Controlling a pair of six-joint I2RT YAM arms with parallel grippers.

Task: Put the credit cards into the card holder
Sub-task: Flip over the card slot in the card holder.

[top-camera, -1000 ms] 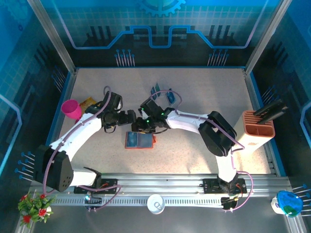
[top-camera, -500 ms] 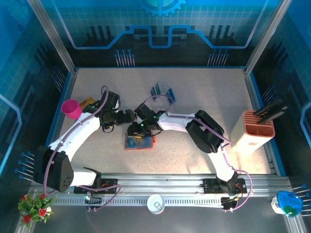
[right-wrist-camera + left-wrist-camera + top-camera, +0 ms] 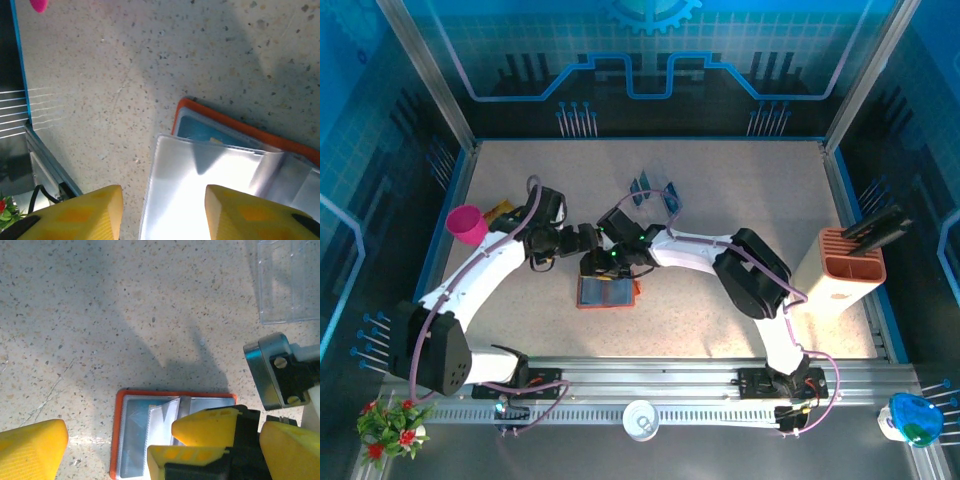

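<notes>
One clear rack (image 3: 287, 282) near card holder (image 3: 132, 440)

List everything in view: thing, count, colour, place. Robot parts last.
table: 1, speckled beige, inside blue walls
card holder: 1, orange with grey-blue pockets, open flat mid-table
credit cards: count unclear, blue, standing in the rack; another blue one in a holder pocket
clear rack: 1, transparent, behind the holder
cup: 1, pink, left edge
slotted box: 1, orange-and-white, right edge, dark item sticking out
flowers: 1 bunch, red and green, near-left corner
white round object: 1, near rail, centre
left gripper: 1, yellow fingers, open, by the holder's far edge
right gripper: 1, yellow fingers, open, over the holder's clear sleeve
</notes>
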